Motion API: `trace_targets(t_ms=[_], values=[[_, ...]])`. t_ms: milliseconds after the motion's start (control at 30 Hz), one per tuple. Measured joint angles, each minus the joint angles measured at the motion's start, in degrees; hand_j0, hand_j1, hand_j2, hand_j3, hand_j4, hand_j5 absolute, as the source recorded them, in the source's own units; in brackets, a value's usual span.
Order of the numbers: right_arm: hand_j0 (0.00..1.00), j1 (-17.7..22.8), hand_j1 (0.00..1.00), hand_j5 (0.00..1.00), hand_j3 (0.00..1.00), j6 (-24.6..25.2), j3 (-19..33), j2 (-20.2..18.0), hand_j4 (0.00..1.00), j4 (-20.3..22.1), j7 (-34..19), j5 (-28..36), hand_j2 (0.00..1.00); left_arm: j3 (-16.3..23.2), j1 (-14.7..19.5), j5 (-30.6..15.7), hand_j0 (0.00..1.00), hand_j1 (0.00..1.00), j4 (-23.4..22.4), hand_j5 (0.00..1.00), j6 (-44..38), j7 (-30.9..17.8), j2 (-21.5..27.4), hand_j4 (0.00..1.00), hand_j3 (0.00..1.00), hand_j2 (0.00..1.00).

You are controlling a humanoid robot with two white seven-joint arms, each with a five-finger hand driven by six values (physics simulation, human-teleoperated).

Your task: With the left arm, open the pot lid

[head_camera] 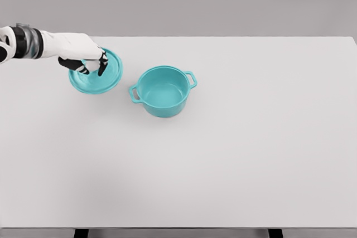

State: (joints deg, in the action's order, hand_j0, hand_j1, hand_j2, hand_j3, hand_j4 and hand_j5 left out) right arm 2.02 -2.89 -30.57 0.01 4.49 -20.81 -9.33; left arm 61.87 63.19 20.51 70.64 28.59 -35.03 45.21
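While our left hand (83,59) curls its fingers around the knob of the teal lid (96,76) at ten o'clock on the white table (251,154), we see the open pot (163,91) just right of it.

White left arm (33,44) entering at upper left of the frame, dark grey band near the wrist, white-backed left hand (83,57), black fingers (102,66) with pale segments
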Motion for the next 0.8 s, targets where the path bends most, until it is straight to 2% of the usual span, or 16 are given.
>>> trace_targets(t_ms=[67, 100, 133, 200, 300, 333, 500, 567, 733, 800], values=[[1.00, 0.00, 1.00, 1.00, 1.00, 0.00, 0.00, 0.00, 1.00, 0.00, 0.00, 0.00, 1.00, 0.00, -0.35, 0.06, 0.44, 0.44, -0.10, 0.44, -0.02, 0.00, 1.21, 0.44, 0.44, 0.44], [1.00, 0.00, 1.00, 1.00, 1.00, 0.00, 0.00, 0.00, 1.00, 0.00, 0.00, 0.00, 1.00, 0.00, -0.70, 0.07, 0.51, 0.51, -0.16, 0.51, -0.03, 0.00, 1.57, 0.51, 0.51, 0.51], [1.00, 0.00, 1.00, 1.00, 1.00, 0.00, 0.00, 0.00, 1.00, 0.00, 0.00, 0.00, 1.00, -0.02, -1.06, 0.07, 0.59, 0.59, -0.22, 0.59, -0.06, 0.00, 1.83, 0.59, 0.59, 0.59], [1.00, 0.00, 1.00, 1.00, 1.00, 0.00, 0.00, 0.00, 1.00, 0.00, 0.00, 0.00, 1.00, -0.06, -1.41, 0.01, 0.85, 0.85, -0.33, 0.85, -0.22, 0.01, 2.14, 0.85, 0.85, 0.85], [1.00, 0.00, 1.00, 1.00, 1.00, 0.00, 0.00, 0.00, 1.00, 0.00, 0.00, 0.00, 1.00, -0.08, -1.50, -0.05, 0.98, 0.98, -0.44, 0.98, -0.52, 0.01, 2.35, 0.98, 0.98, 0.98], [1.00, 0.00, 1.00, 1.00, 1.00, 0.00, 0.00, 0.00, 1.00, 0.00, 0.00, 0.00, 1.00, -0.09, -1.50, -0.07, 1.00, 1.00, -0.46, 1.00, -0.57, 0.01, 2.39, 1.00, 1.00, 1.00], [1.00, 0.00, 1.00, 1.00, 1.00, 0.00, 0.00, 0.00, 1.00, 0.00, 0.00, 0.00, 1.00, -0.14, -1.76, -0.38, 1.00, 1.00, -0.56, 1.00, -0.74, 0.01, 2.46, 1.00, 1.00, 1.00], [1.00, 0.00, 1.00, 1.00, 1.00, 0.00, 0.00, 0.00, 1.00, 0.00, 0.00, 0.00, 1.00, -0.14, -2.55, -0.69, 1.00, 1.00, -2.13, 1.00, -0.76, 0.01, 2.46, 1.00, 1.00, 1.00], [1.00, 0.00, 1.00, 1.00, 1.00, 0.00, 0.00, 0.00, 1.00, 0.00, 0.00, 0.00, 1.00, -1.34, -2.20, -0.68, 1.00, 1.00, -16.30, 1.00, -0.34, 0.01, 2.38, 1.00, 1.00, 1.00], [1.00, 0.00, 1.00, 1.00, 1.00, 0.00, 0.00, 0.00, 1.00, 0.00, 0.00, 0.00, 1.00, -1.66, -2.20, -0.56, 1.00, 1.00, -19.66, 1.00, -0.21, 0.01, 2.38, 1.00, 1.00, 1.00]])
